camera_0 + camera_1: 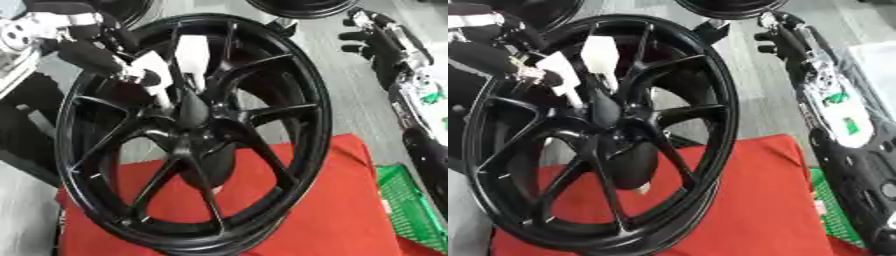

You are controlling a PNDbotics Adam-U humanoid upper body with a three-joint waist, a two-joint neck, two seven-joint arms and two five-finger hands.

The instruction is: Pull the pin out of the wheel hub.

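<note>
While the black wheel lies roughly flat over the red tabletop, hub facing the camera, the left hand curls round the white pin above the hub, seemingly to draw it out; the right hand hangs well apart, fingers open, empty.

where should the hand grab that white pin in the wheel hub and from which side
Probably the wide white head, from the upper left, where the left hand already sits. Its thin shaft runs down into the hub between the spokes, so only the head seems to offer room.
</note>
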